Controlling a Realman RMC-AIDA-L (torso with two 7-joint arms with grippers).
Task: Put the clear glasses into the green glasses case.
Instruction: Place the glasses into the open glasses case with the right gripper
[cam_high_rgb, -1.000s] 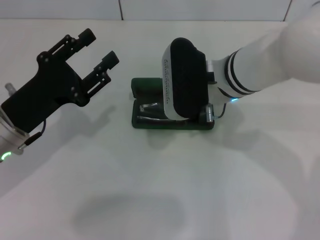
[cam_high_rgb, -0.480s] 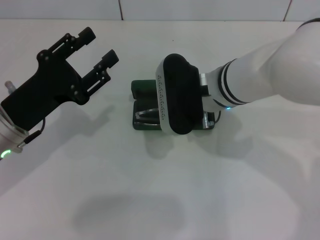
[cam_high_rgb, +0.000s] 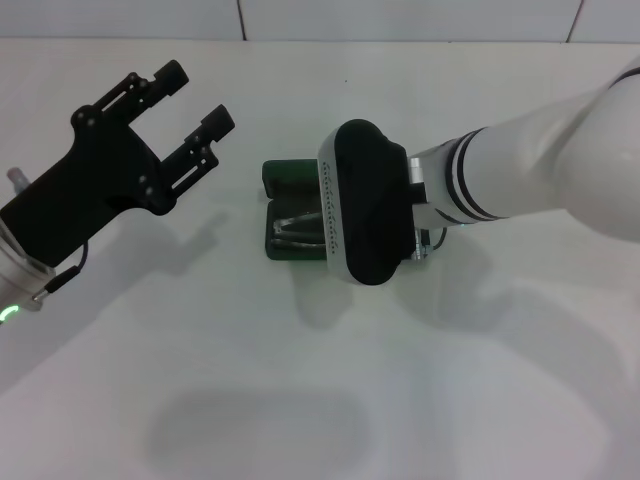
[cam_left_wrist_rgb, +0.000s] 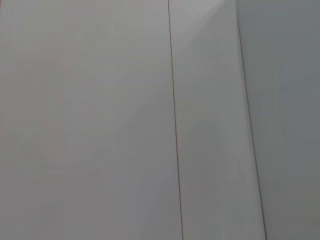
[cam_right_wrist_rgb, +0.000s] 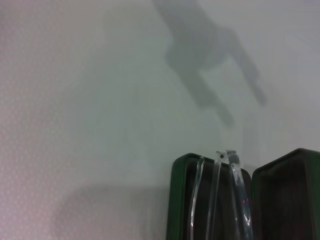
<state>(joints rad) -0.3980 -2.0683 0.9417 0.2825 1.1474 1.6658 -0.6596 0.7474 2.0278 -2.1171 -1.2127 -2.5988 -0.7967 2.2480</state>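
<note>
Head view, right arm hiding most of green glasses case (cam_high_rgb: 288, 190), clear glasses (cam_high_rgb: 297, 226)

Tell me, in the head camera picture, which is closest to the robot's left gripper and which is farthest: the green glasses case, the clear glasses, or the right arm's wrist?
From the left gripper, raised at the table's left:
1. green glasses case, open at the middle.
2. clear glasses, lying in the case.
3. right arm's wrist, farther right.

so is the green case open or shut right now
Open: the green glasses case shows dark lining in both halves, with the clear glasses lying in one.
</note>
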